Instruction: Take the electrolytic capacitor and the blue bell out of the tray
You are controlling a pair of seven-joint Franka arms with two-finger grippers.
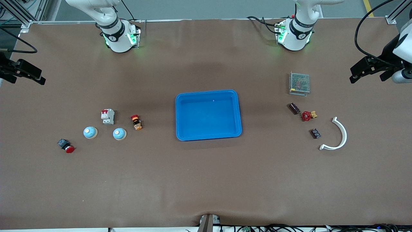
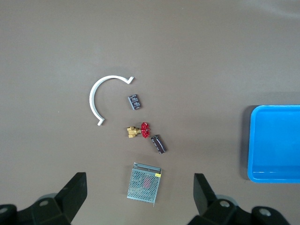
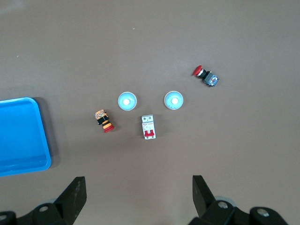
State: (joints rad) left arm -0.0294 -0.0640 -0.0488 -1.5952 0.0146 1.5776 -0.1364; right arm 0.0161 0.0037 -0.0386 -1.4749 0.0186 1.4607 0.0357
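The left gripper (image 2: 138, 197) is hanging wide open over the capacitor (image 2: 159, 143); the right gripper (image 3: 138, 197) is hanging wide open over two bells (image 3: 126, 101).

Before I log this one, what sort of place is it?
Most likely a robotics lab bench for sorting tests: a brown-covered table, a blue tray at its middle, and small electrical parts laid out at each end, such as a circuit breaker and a capacitor.
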